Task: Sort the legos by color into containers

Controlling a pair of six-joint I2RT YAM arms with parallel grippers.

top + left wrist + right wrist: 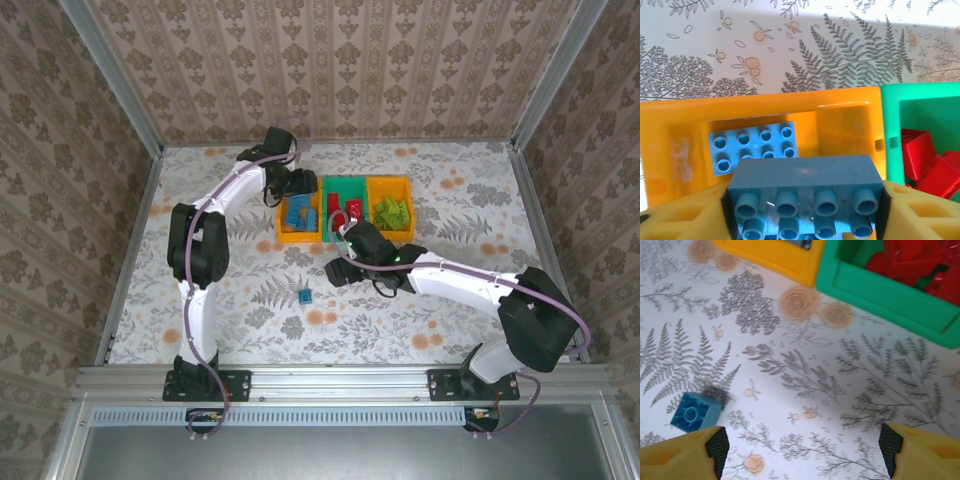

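Hovering over the orange bin of blue legos, the left gripper clamps a blue brick to drop there, while the right gripper, fingers wide, hangs near a stray brick on the table.

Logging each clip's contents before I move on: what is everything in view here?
table: one, white with fern print
containers: three joined in a row, orange, green, orange
blue legos: several, in left orange container
red legos: several, in green container
light green legos: several, in right orange container
loose blue lego: one, on table before the containers
held blue lego: one, above left orange container
left gripper: opening on held blue lego
right gripper: open, empty, near loose blue lego
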